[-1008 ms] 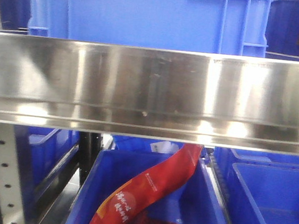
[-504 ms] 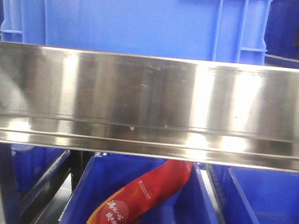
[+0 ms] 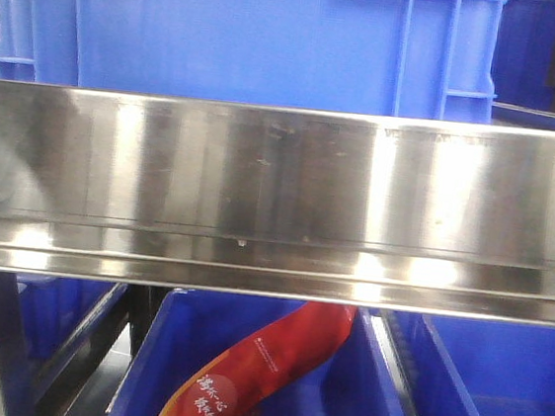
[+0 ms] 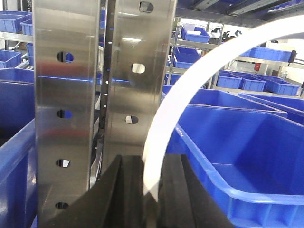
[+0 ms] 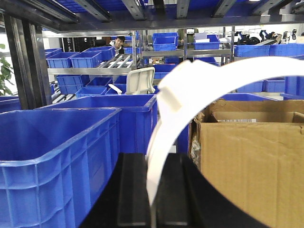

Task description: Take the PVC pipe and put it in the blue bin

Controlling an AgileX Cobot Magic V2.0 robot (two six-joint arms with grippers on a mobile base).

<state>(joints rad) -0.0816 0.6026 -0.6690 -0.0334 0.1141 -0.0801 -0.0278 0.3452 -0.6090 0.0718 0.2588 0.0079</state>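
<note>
Left gripper [image 4: 151,164]: jaws clamped on the PVC pipe [image 4: 164,118], pinched near one end. The rest arcs up and to the right, unsupported.
Right gripper [image 5: 156,164]: also closed on a PVC pipe [image 5: 199,80], same low pinch, with a raised tab partway up the arc. I can't tell whether this is one piece or two.

Handling, my read: a light, thin plastic half-ring, springy rather than stiff, with a smooth, slick face. It should flex and may pivot in a pinch this near the end. A grip across the flat of the band, close to a tab, looks safest. It isn't fragile and should take a drop into a bin.

Room: warehouse racking with blue bins everywhere.
- Left wrist view: perforated steel upright [image 4: 66,118] close on the left, open blue bin [image 4: 237,192] just right of the jaws.
- Right wrist view: blue tote [image 5: 47,190] on the left, cardboard box [image 5: 247,161] on the right, person [image 5: 118,42] far back.
- Front view: blocked by a stainless shelf rail [image 3: 278,198], with a blue crate [image 3: 256,37] above and a red packet [image 3: 261,365] in a bin below. Neither arm is visible here.

Clearance is tight near the upright.
</note>
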